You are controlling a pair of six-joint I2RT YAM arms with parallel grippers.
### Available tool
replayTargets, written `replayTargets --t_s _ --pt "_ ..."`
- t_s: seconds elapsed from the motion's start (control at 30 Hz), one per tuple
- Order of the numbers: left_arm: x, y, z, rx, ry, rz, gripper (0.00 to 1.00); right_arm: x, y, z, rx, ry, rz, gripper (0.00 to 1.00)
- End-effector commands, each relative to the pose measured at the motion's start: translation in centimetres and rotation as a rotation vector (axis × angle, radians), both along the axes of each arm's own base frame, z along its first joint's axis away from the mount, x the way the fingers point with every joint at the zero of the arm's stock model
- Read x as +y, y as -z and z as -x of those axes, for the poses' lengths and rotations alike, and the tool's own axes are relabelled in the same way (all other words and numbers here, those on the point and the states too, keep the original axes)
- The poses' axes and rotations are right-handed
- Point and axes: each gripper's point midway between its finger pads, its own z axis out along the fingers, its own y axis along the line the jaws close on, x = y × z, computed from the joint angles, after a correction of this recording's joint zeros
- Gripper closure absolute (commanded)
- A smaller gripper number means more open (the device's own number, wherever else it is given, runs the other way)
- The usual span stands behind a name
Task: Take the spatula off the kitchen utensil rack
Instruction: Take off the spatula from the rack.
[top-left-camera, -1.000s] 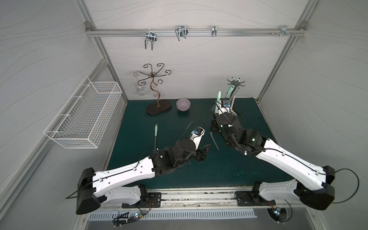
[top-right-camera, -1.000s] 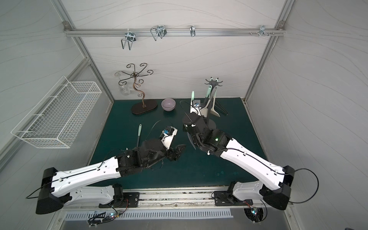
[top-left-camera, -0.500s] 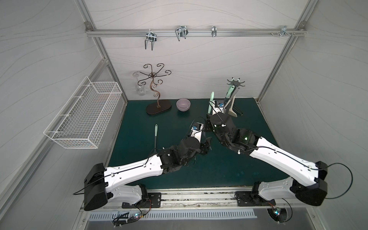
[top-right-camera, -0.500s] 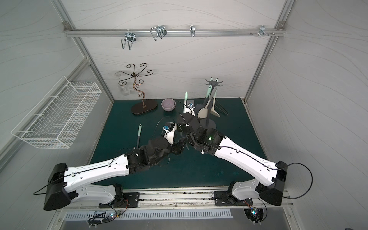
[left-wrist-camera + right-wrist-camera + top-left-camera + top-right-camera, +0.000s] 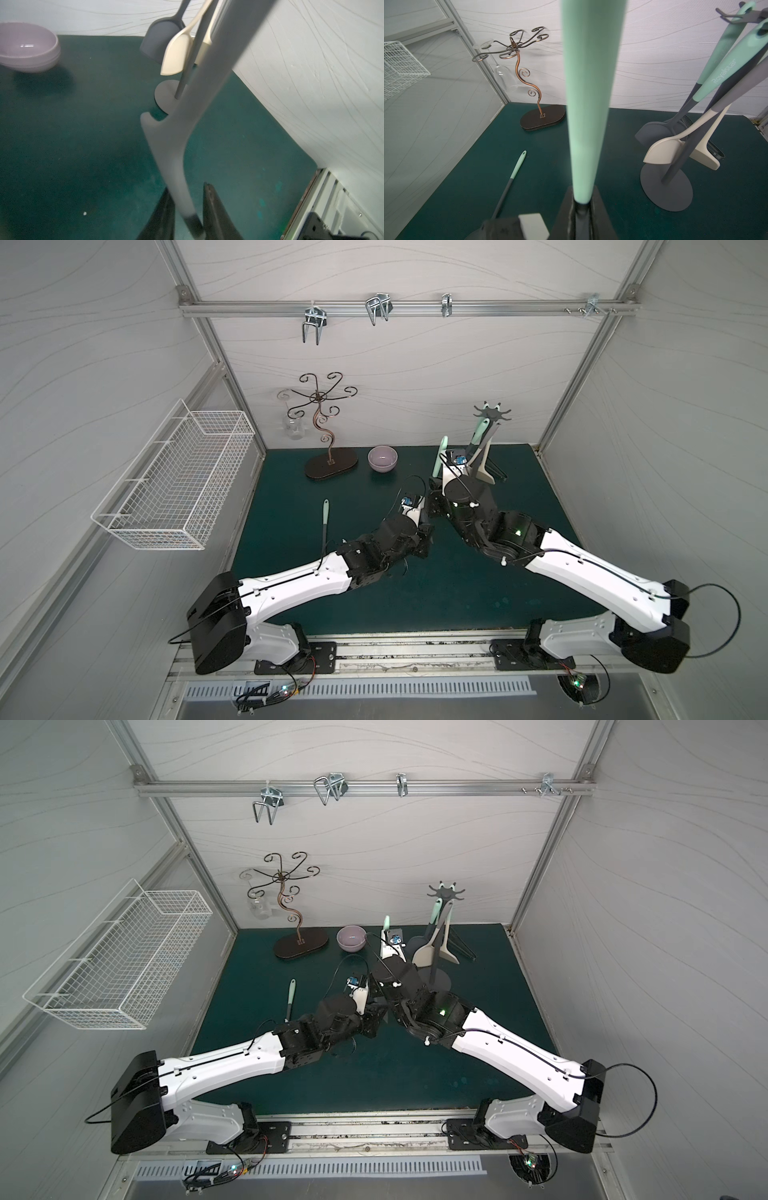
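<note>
White wire basket (image 5: 174, 485) on the left wall. Brown scrolled stand (image 5: 330, 466) at back left of the green mat (image 5: 457, 593), with a wine glass (image 5: 293, 431) hanging upside down from it. A loose mint-handled utensil (image 5: 325, 518) lies flat on the mat, its dark end running under the left arm. Lilac bowl (image 5: 382, 459) sits upright just right of the stand's base.

Next, the left gripper (image 5: 187, 191), low over mid mat. In the left wrist view its fingers (image 5: 216, 212) sit on either side of the grey lower end of the spatula (image 5: 589, 83), and one touches it. The view is blurred, so I cannot tell if it is really pinched.

The right gripper (image 5: 581, 193) is clamped on the spatula where the mint handle meets the dark neck. The spatula is off the kitchen utensil rack (image 5: 445, 893) and clear of it. It is held roughly upright, handle tip up, between bowl and rack in both top views.

The rack stands at back right on its round base. A cream spoon (image 5: 662, 151), cream turner (image 5: 704, 158) and dark grey scoop (image 5: 650, 133) hang from its crown.
</note>
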Motion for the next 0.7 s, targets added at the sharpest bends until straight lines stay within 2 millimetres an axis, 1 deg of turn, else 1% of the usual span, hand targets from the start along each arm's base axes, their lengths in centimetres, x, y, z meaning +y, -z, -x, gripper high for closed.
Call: replayTargets --t_s 0.0,0.1,0.13,0.17,0.23,0.27,0.3,0.37,0.47,0.53,0.6,0.67 --pt "-0.8 -0.3 0.1 0.0 0.042 0.018 0.99 -0.9 -0.6 -0.1 -0.005 0.018 -0.038 1.0" --pt "-0.2 -0.4 0.4 0.002 0.046 -0.004 1.0 -1.4 -0.1 -0.6 0.011 0.039 -0.04 1.0" --pt "0.1 -0.5 0.6 0.0 0.05 -0.014 1.0 -1.5 0.1 -0.7 0.016 0.039 -0.036 0.97" --pt "0.5 -0.6 0.8 0.001 0.061 -0.026 1.0 -1.6 0.0 -0.7 0.016 0.03 -0.034 0.85" --pt "1.2 -0.8 1.4 0.018 0.113 -0.035 1.0 -1.4 -0.3 -0.6 0.006 -0.029 -0.02 0.55" --pt "1.7 -1.0 1.7 0.043 0.153 -0.02 1.0 -1.2 -0.6 -0.4 -0.001 -0.078 -0.012 0.43" --pt "2.2 -1.0 2.0 0.076 0.19 0.0 1.0 -1.0 -0.6 -0.1 -0.004 -0.126 -0.004 0.38" --pt "3.4 -1.7 2.5 0.17 0.274 0.086 1.0 -0.5 -0.4 0.6 0.009 -0.259 -0.001 0.33" --pt "4.9 -2.6 3.6 0.288 0.405 0.205 1.0 -0.6 1.0 1.5 0.058 -0.379 -0.032 0.32" --pt "5.7 -2.8 4.2 0.35 0.455 0.248 1.0 -0.1 2.0 2.0 0.088 -0.425 -0.065 0.32" --pt "6.0 -2.9 5.0 0.41 0.509 0.293 1.0 0.9 2.8 2.6 0.121 -0.472 -0.108 0.33" --pt "6.2 -2.6 5.2 0.467 0.533 0.334 1.0 2.2 3.7 2.8 0.164 -0.516 -0.148 0.33"
